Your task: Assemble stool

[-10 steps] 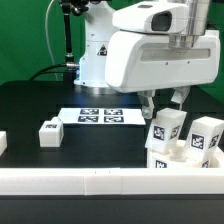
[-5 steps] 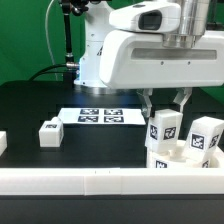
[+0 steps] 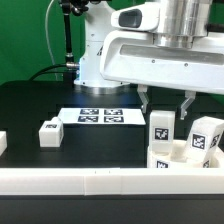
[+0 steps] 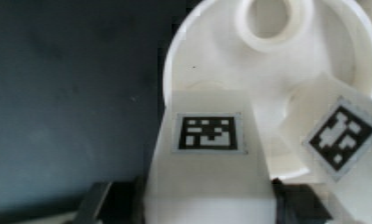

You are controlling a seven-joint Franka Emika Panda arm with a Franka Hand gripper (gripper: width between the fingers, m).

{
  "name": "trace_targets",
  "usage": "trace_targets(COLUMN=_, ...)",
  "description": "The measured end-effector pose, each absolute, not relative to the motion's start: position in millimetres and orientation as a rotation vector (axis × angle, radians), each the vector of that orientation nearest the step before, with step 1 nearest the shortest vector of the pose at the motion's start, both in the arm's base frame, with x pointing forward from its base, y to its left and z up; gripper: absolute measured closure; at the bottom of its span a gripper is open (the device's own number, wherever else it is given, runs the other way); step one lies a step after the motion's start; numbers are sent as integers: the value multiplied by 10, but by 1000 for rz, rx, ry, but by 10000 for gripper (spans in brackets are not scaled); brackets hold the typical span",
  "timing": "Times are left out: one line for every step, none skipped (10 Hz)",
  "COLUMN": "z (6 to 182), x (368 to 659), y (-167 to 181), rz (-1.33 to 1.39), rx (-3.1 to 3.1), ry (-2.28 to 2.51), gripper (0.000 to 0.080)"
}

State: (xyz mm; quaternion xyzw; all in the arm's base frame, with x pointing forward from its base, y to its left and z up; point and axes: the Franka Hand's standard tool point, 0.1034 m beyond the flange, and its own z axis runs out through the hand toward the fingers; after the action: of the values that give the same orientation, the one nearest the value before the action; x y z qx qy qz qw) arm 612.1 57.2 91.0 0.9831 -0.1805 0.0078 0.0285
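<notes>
Two legs stand on the seat [image 3: 172, 158] — my gripper [image 3: 163, 106] clamps the nearer leg [image 3: 161, 127], the second leg [image 3: 205, 135] beside it — while the third leg [image 3: 49, 133] lies loose, well apart, unfitted.

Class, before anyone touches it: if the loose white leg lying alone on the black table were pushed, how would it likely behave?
The leg looks blocky and flat-sided, so it would probably slide, not roll. It appears to be stiff plastic, likely light. Lying low, it seems unlikely to tip.

You see white stool legs [image 3: 163, 127] with black-and-white square tags, white seat [image 4: 254, 80], black table [image 3: 40, 100], white marker board [image 3: 100, 116] with black tags.
</notes>
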Motion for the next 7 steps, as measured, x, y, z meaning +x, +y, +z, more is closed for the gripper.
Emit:
trace_targets(z=910, x=6121, y=573, rz=27, rx=3013, ry=-666, gripper=464)
trace_targets(z=912, x=6120, y=581, rz=30, rx=2972, ry=-836, gripper=464)
trace_targets(z=914, x=6121, y=591, rz=32, rx=2951, ry=-907, gripper=464)
trace_targets(z=914, x=6122, y=589, rz=33, rx=2938, ry=-953, gripper=464)
trace_targets(z=914, x=6122, y=591, rz=35, rx=2905, ry=-1054, gripper=464)
trace_targets(z=914, x=6121, y=594, rz=36, rx=2878, ry=-1133, gripper=464)
trace_targets(z=914, x=6121, y=600, rz=37, rx=2800, ry=-1331, gripper=464)
